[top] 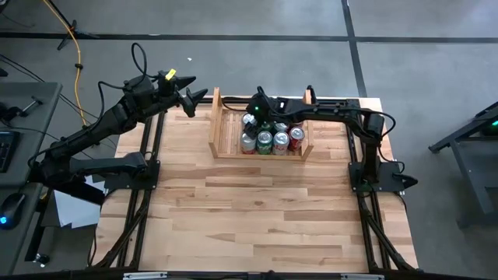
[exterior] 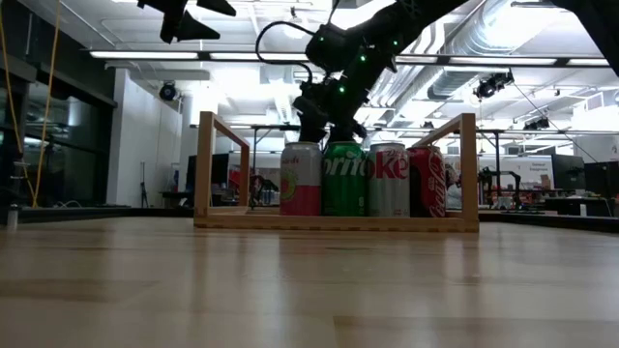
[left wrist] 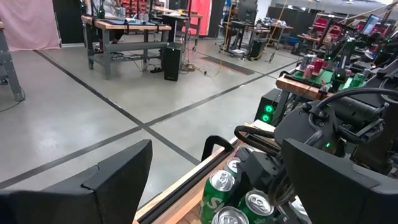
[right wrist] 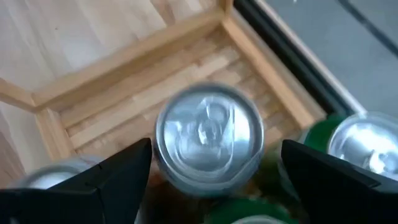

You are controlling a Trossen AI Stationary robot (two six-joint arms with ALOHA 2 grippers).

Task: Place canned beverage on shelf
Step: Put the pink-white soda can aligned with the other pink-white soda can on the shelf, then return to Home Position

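The shelf (top: 215, 128) is a low pale wooden rack near the table's far edge. Several cans stand on its slatted base. The front row holds a pink can (exterior: 300, 179), a green one (exterior: 343, 179), a silver one (exterior: 390, 179) and a red one (exterior: 427, 181). My right gripper (right wrist: 214, 155) hangs open above the back row, slanting down. Its fingers stand on either side of a silver-topped can (right wrist: 208, 140) that stands upright on the slats (right wrist: 155, 81). My left gripper (top: 191, 97) is open and raised, left of the shelf.
The shelf's left part (top: 228, 128) holds no cans. The two upright side boards (exterior: 205, 169) (exterior: 468, 172) bound the row. The bare wooden tabletop (top: 264, 210) stretches toward the near edge. Cables and a grey side table (top: 23, 117) lie off to the left.
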